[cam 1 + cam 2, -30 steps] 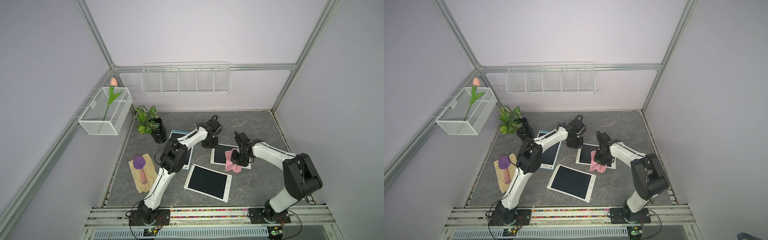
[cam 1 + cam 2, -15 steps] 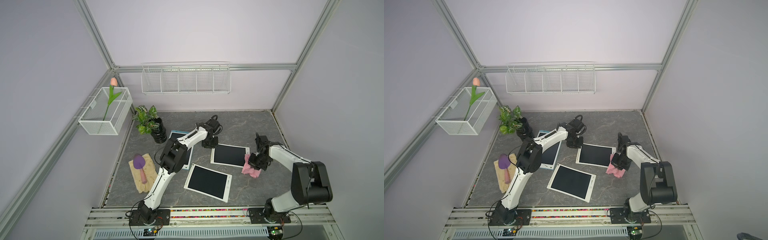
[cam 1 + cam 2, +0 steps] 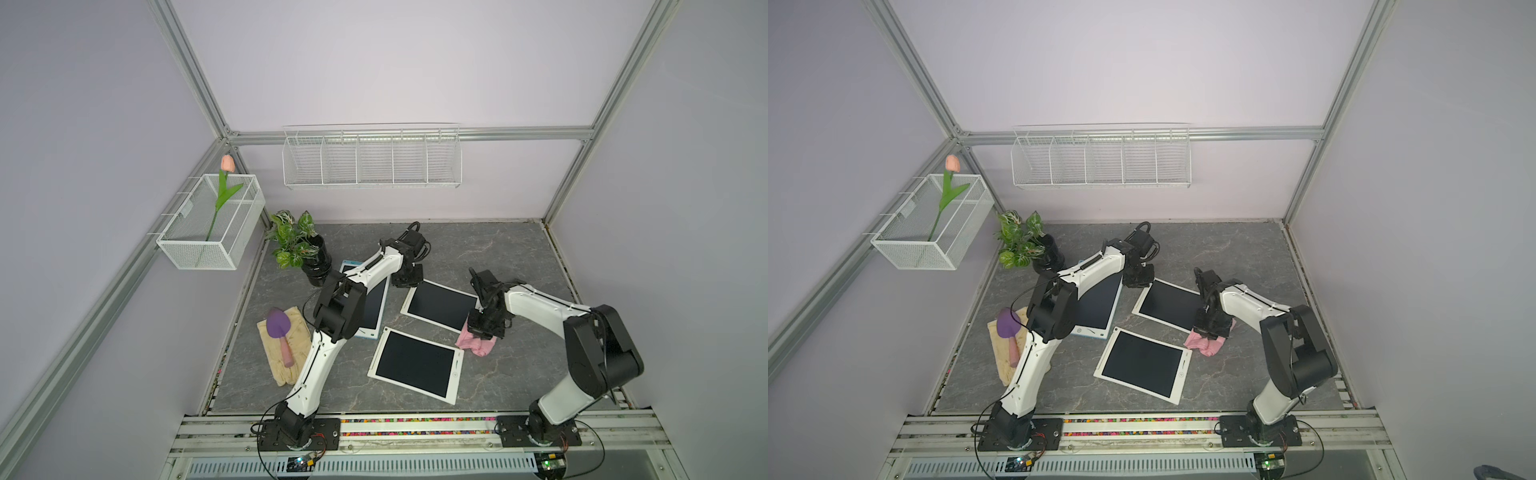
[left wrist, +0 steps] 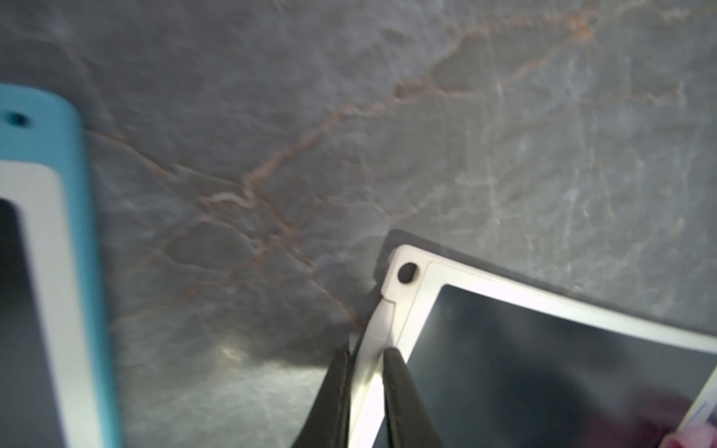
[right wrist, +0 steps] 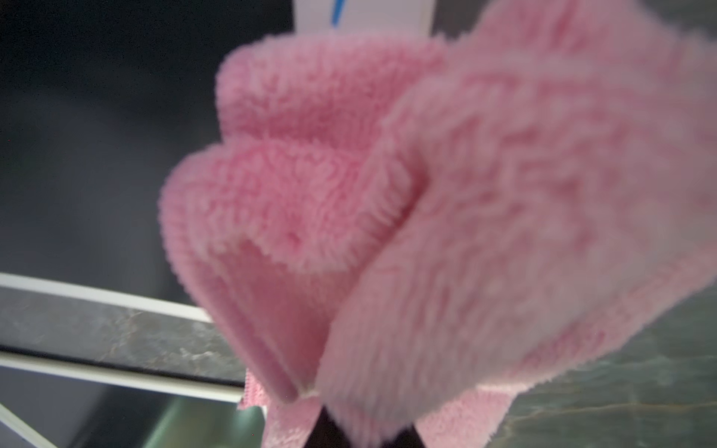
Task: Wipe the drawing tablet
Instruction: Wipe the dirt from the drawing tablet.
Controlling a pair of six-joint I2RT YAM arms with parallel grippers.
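Note:
The drawing tablet [image 3: 440, 305] [image 3: 1169, 307] is white-framed with a dark screen and lies flat in the middle of the table. My left gripper [image 3: 409, 276] [image 4: 366, 351] is shut on the white rim at its far left corner. My right gripper [image 3: 484, 328] [image 3: 1212, 328] is shut on a fluffy pink cloth [image 3: 476, 343] [image 5: 426, 194]. The cloth rests on the tablet's near right corner and spills onto the table. In the right wrist view the cloth hides the fingertips, with dark screen [image 5: 97, 135] beside it.
A second white tablet [image 3: 415, 365] lies in front, and a blue-framed one [image 3: 372, 307] [image 4: 38, 271] under the left arm. A potted plant [image 3: 301, 249] stands back left. Beige gloves with a purple trowel [image 3: 282, 336] lie left. A wire basket [image 3: 212, 220] and shelf [image 3: 370, 158] hang on the walls.
My right gripper dragged the pink cloth to the right, off the tablet, then came back to its near right corner. The left gripper and the tablet have shifted slightly left.

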